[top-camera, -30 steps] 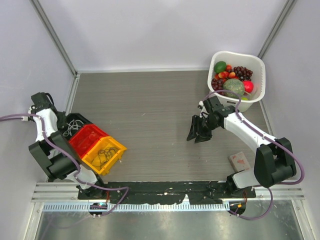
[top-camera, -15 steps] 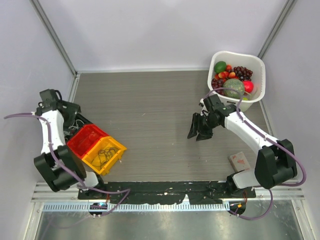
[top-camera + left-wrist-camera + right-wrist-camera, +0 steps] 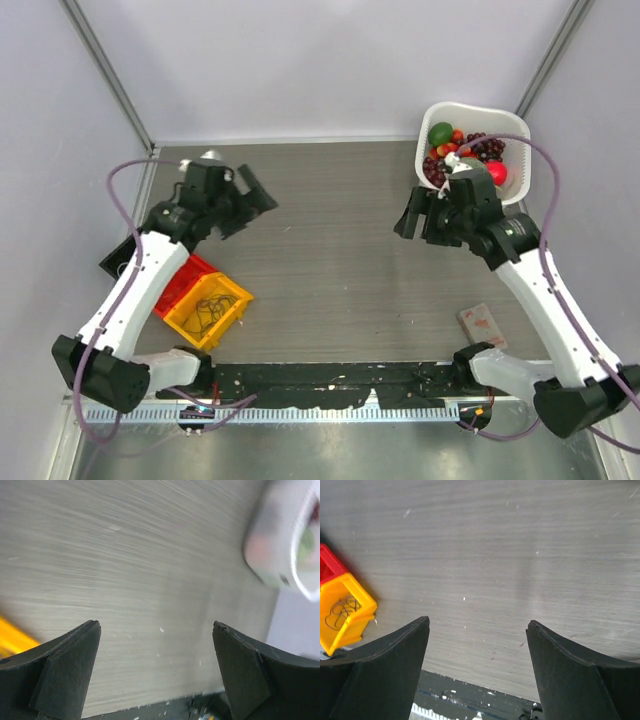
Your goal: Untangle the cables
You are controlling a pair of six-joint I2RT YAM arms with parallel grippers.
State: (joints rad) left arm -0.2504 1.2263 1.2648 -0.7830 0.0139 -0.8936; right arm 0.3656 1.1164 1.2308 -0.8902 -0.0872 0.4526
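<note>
Grey table [image 3: 320, 270]: left gripper [image 3: 247, 200] and right gripper [image 3: 415, 218] both wide, empty; cables [image 3: 208, 305] in yellow bin [image 3: 232, 320].

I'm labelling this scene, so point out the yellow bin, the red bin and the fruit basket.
yellow bin [image 3: 184, 330], top view, near wall.
red bin [image 3: 192, 274], top view, exposed right part.
fruit basket [image 3: 475, 108], top view, far rim.

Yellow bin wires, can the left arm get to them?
Probably yes. The yellow bin is open-topped, nothing covers the wires, and the left arm has open, empty jaws nearby.
</note>
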